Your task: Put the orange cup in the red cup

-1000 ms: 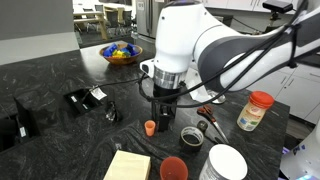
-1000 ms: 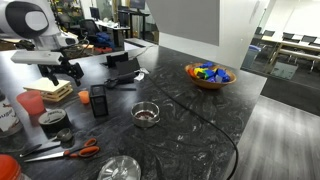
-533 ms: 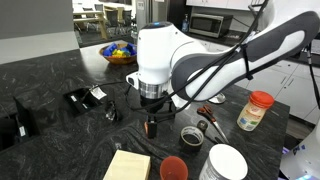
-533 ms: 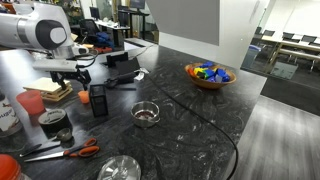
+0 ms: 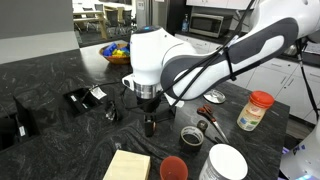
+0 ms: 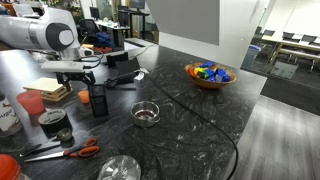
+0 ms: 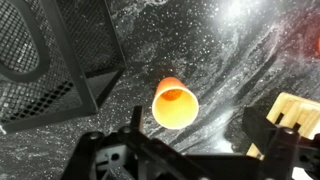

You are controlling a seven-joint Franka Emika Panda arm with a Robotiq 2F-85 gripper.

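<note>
1. Nearest the camera in an exterior view, a wooden block (image 5: 127, 166), the red cup (image 5: 173, 168) and a big white tub (image 5: 228, 163) sat in a row along the front edge of the dark marbled surface (image 5: 55, 75). The red cup stood upright.
2. Just behind those was a roll of dark tape. Near it, on the block's side, the big white arm (image 5: 190, 60) pointed straight down, with its fingers (image 5: 148, 122) low over the surface.
3. The wrist view told the real story. The orange cup (image 7: 175, 103) stood upright on the surface with its mouth up, right between the fingers (image 7: 264, 130). They were spread wide and not gripping it, and the cup sat closer to one finger than the other. I couldn't really make out the cup in one exterior view, since the fingers blocked it.
4. So the orange cup wasn't in the red cup; the two were near each other but apart.
5. Past the orange cup in the wrist view was a black mesh container (image 7: 60, 50).
6. Further back in the exterior view were red-handled scissors (image 5: 207, 113) and a jar with an orange-red lid (image 5: 255, 110).
7. Way at the back sat a bowl of colourful bits (image 5: 122, 53).
</note>
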